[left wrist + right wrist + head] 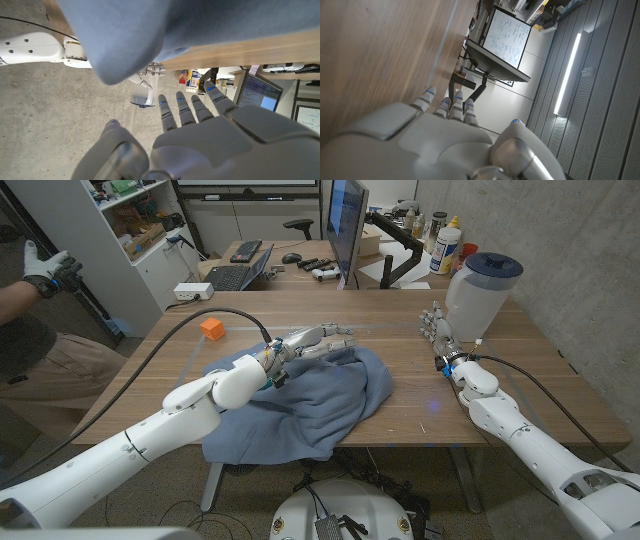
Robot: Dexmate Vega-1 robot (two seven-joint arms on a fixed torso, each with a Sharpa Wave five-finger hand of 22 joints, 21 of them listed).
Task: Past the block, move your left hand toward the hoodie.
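A blue-grey hoodie (300,405) lies crumpled on the wooden table (400,330), hanging a little over the near edge. My left hand (315,342) hovers over the hoodie's far edge with its fingers stretched out and apart, holding nothing. The small orange block (210,328) sits on the table to the left of that hand, behind the forearm. In the left wrist view the left hand (200,135) is spread open near the hoodie (150,35). My right hand (438,332) is held edge-down above the table at the right, fingers straight and apart, empty; the right hand (440,140) looks the same in its wrist view.
A white pitcher with a blue lid (480,295) stands just behind my right hand. A desk with a monitor (346,225), keyboard and bottles lies beyond the table. A person's gloved hand (48,270) is raised at the far left.
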